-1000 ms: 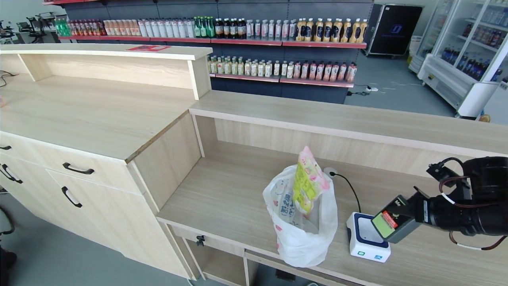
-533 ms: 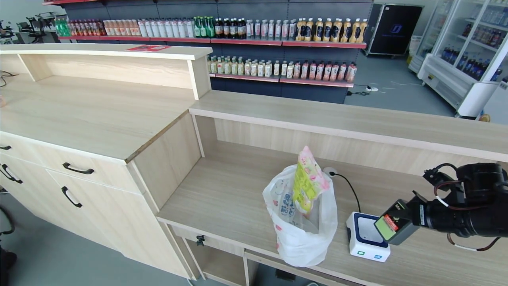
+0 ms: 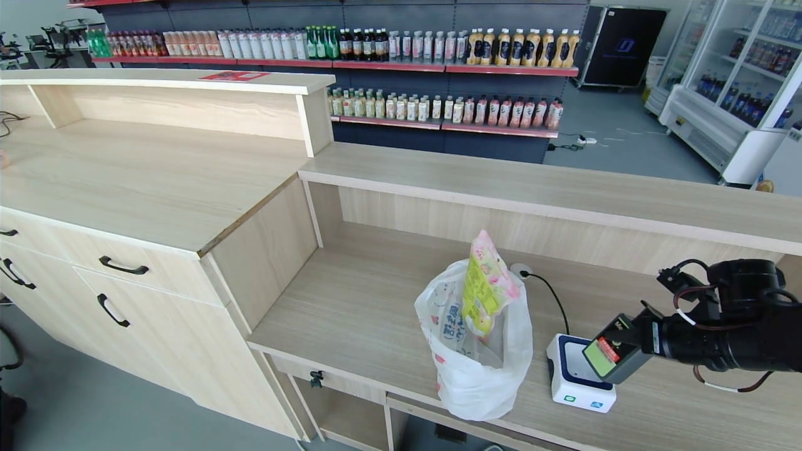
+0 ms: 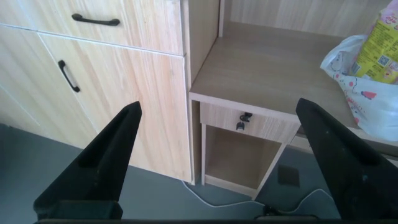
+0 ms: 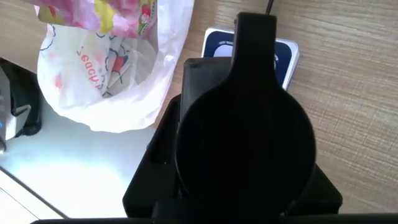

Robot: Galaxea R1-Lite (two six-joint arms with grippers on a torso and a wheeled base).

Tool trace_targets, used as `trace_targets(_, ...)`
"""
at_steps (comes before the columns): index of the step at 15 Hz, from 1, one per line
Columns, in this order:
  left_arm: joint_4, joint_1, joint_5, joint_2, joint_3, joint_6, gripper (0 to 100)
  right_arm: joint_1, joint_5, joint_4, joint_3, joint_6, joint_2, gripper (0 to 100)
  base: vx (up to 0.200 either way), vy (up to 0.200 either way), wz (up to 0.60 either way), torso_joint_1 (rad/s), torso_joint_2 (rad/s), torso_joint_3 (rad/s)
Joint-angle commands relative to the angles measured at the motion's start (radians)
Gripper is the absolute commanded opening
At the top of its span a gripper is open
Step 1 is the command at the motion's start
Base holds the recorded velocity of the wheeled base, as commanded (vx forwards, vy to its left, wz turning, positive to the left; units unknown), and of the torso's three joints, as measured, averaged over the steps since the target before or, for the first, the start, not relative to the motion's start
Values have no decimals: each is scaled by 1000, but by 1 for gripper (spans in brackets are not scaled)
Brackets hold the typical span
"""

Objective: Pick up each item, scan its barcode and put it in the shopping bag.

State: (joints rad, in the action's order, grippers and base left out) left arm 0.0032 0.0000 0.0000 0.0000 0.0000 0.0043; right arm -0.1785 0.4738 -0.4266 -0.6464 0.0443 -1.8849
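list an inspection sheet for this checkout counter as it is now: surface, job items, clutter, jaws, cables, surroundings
surface: pale wood counter, lower level in use
job's things: shopping bag upright, snack pouch sticking out; scanner beside it; dark box with a green label
clutter: red sheet on the far raised ledge
jaws: right jaws shut on the dark box, close by the scanner; left jaws open, empty, low before the drawers
cables: black cable from behind the scanner to a counter grommet
surroundings: bottle shelves, glass-door fridges
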Motion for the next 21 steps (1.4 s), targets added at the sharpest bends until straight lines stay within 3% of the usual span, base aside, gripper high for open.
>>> trace_targets(1, 0, 0, 0, 0, 0, 0, 100, 2, 3, -1, -16, 2, -26, 0, 0, 0, 0, 0, 0, 0)
trace_targets(6, 0, 0, 0, 0, 0, 0, 100, 7, 49, -3, -41, 0, -40, 0, 0, 0, 0, 0, 0, 0)
trace_targets(21, 0, 0, 0, 0, 0, 0, 100, 14, 45, -35, -45, -27, -92, 0, 0, 0, 0, 0, 0, 0)
